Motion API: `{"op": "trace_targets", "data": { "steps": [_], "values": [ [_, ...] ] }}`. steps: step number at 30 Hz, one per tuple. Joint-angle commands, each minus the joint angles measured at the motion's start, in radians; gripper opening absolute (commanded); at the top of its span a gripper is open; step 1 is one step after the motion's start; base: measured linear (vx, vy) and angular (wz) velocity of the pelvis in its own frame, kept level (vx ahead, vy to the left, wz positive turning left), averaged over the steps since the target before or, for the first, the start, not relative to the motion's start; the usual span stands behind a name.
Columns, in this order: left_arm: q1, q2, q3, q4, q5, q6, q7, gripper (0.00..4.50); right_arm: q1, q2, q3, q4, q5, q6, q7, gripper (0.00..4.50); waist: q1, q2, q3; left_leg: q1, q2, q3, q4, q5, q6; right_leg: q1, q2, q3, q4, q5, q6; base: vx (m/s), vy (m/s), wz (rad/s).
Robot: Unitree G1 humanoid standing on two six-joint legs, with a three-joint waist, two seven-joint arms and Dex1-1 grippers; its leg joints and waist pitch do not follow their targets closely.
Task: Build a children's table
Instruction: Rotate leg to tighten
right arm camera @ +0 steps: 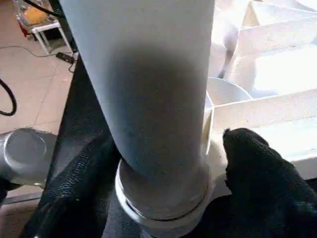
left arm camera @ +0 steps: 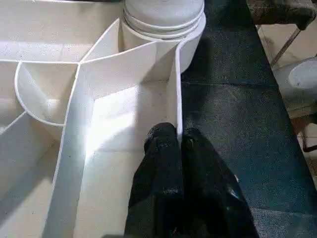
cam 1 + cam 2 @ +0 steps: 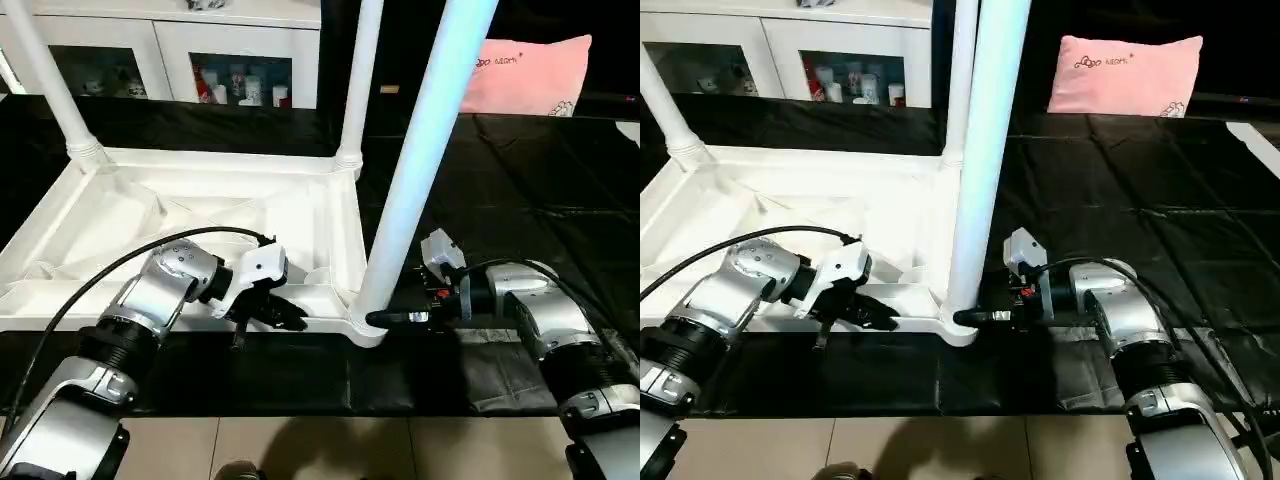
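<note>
The children's table (image 3: 200, 215) lies upside down on a black, slightly wrinkled sheet (image 3: 1120, 190), its smooth white plastic underside crossed by thin upright ribs and edged by a raised rim. Round tube legs stand up from the corner sockets: one at the near right corner (image 3: 425, 150), one at the far right (image 3: 360, 80), one at the far left (image 3: 45, 80).

The left gripper (image 3: 285, 312) has its two black fingers (image 2: 163, 163) pressed narrowly together on the near rim (image 2: 176, 99), one finger inside the wall and one outside, pinching it just left of the near right socket.

The right gripper (image 3: 985, 317) sits at the base of the near right leg, its fingers (image 1: 257, 173) spread wide on either side of the tube just above the ringed collar; whether they actually press on it is hard to tell.

Beyond the sheet stand a white cabinet (image 3: 190, 45) with glass doors and a pink pillow (image 3: 1127, 75). Tiled floor (image 3: 300, 445) shows at the near edge.
</note>
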Motion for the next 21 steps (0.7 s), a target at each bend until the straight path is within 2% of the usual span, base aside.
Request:
{"op": "trace_targets", "data": {
  "steps": [1,3,4,7,8,13,17,21],
  "values": [
    [-0.001,-0.012,-0.033,-0.053,-0.018,-0.012,-0.077,0.0,-0.021,-0.005,-0.003,0.002,0.003,-0.003,-0.003,3.07,-0.003,0.003,-0.072,0.008,0.042,-0.003,-0.059,-0.162,0.055,0.058,-0.081,0.049,-0.068,-0.196,-0.221,0.0,0.0,0.0],
    [-0.001,-0.011,-0.034,-0.053,-0.019,-0.012,-0.078,0.0,-0.019,-0.004,-0.002,0.0,0.006,0.0,0.001,2.99,-0.003,0.003,-0.072,0.008,0.042,-0.004,-0.06,-0.163,0.053,0.058,-0.081,0.048,-0.069,-0.2,-0.22,0.0,0.0,0.0],
    [-0.001,-0.01,-0.035,-0.053,-0.019,-0.012,-0.08,0.0,-0.016,-0.004,-0.001,-0.004,0.007,0.001,0.005,2.74,-0.003,0.003,-0.072,0.008,0.042,-0.004,-0.059,-0.165,0.052,0.058,-0.082,0.048,-0.069,-0.202,-0.22,0.0,0.0,0.0],
    [-0.001,-0.007,-0.037,-0.053,-0.019,-0.013,-0.082,0.0,-0.013,-0.002,0.0,-0.005,0.007,-0.001,0.009,2.61,-0.003,0.003,-0.072,0.007,0.042,-0.004,-0.059,-0.164,0.053,0.058,-0.081,0.048,-0.068,-0.197,-0.22,0.0,0.0,0.0],
    [-0.001,-0.005,-0.038,-0.055,-0.02,-0.011,-0.083,0.0,-0.012,0.0,0.0,-0.002,0.008,-0.004,0.016,2.34,-0.003,0.004,-0.072,0.007,0.042,-0.004,-0.059,-0.164,0.052,0.059,-0.082,0.048,-0.068,-0.199,-0.221,0.0,0.0,0.0],
    [-0.001,-0.003,-0.039,-0.054,-0.018,-0.009,-0.082,0.0,-0.002,0.004,0.004,-0.01,0.011,0.002,0.026,2.07,-0.004,0.005,-0.073,0.008,0.041,-0.004,-0.058,-0.165,0.051,0.058,-0.081,0.048,-0.068,-0.195,-0.222,0.0,0.0,0.0],
    [0.002,-0.005,-0.038,-0.054,-0.017,-0.002,-0.074,0.0,0.014,0.009,0.006,-0.028,0.015,0.012,0.024,2.04,-0.003,0.008,-0.072,0.008,0.041,-0.004,-0.059,-0.169,0.05,0.058,-0.08,0.048,-0.069,-0.192,-0.223,0.0,0.0,0.0],
    [0.005,-0.028,-0.018,-0.048,-0.024,0.029,-0.02,0.0,0.064,0.032,-0.006,-0.072,0.038,0.05,-0.008,2.01,-0.001,0.008,-0.072,0.01,0.042,-0.005,-0.061,-0.178,0.046,0.059,-0.082,0.049,-0.07,-0.203,-0.22,0.0,0.0,0.0]
  ]
}}
